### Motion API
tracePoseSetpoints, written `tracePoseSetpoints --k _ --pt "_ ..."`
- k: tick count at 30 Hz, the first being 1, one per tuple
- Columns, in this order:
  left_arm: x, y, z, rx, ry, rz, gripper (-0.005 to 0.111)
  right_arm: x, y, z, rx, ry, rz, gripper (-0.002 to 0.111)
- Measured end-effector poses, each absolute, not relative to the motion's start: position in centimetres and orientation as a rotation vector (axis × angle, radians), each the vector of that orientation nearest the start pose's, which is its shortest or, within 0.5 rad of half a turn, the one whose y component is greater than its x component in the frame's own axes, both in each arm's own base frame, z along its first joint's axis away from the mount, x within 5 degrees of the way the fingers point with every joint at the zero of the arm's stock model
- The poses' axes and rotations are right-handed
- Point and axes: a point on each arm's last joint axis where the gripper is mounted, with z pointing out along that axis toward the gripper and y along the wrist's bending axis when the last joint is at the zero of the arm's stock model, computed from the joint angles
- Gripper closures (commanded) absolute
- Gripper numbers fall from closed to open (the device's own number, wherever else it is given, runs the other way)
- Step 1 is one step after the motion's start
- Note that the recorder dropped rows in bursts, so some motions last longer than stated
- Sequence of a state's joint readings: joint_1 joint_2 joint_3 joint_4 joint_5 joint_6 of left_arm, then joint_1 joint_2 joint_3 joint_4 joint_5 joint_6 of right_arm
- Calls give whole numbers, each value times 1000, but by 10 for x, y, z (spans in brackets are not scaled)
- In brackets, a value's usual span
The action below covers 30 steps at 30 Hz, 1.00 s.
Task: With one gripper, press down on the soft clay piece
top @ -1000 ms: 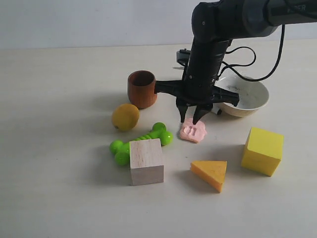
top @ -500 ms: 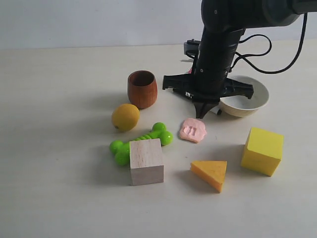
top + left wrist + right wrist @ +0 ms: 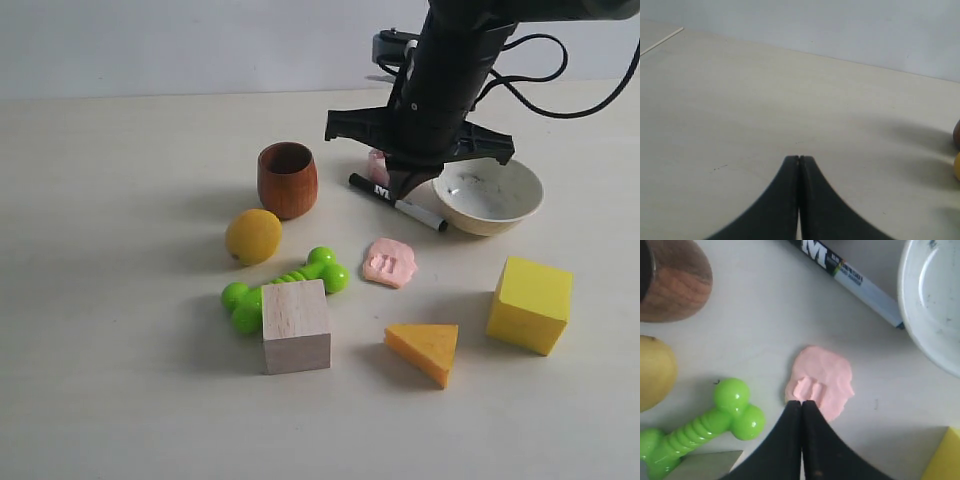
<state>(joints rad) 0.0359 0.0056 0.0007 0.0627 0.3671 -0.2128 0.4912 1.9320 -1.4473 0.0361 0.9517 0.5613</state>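
The soft clay piece (image 3: 390, 262) is a flat salmon-pink blob lying on the table between the green toy and the yellow cube. Finger dents show in its top. My right gripper (image 3: 405, 185) hangs in the air above and behind the clay, not touching it, its jaws shut with nothing between them. In the right wrist view the shut fingertips (image 3: 801, 402) hover over the near edge of the clay (image 3: 822, 380). My left gripper (image 3: 799, 158) is shut and empty over bare table, out of the exterior view.
Around the clay stand a wooden cup (image 3: 287, 178), lemon (image 3: 253, 236), green bone toy (image 3: 285, 288), wooden block (image 3: 296, 325), cheese wedge (image 3: 424, 350), yellow cube (image 3: 530, 304) and white bowl (image 3: 490, 195). A marker (image 3: 398, 202) lies under the right gripper.
My right gripper has lifted off the clay, shut its jaws and moved up and back. The clay stays in place with dents; the marker has come into view.
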Motion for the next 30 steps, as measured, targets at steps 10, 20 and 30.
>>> tracePoseSetpoints --k 10,20,30 --pt "53 4 180 -192 1847 -61 107 347 177 208 -5 2960 3 108" --pt "53 4 180 -192 1847 -61 107 319 153 293 -87 2578 102 108" --pt "53 4 180 -192 1847 -61 107 240 64 339 167 2287 0 108"
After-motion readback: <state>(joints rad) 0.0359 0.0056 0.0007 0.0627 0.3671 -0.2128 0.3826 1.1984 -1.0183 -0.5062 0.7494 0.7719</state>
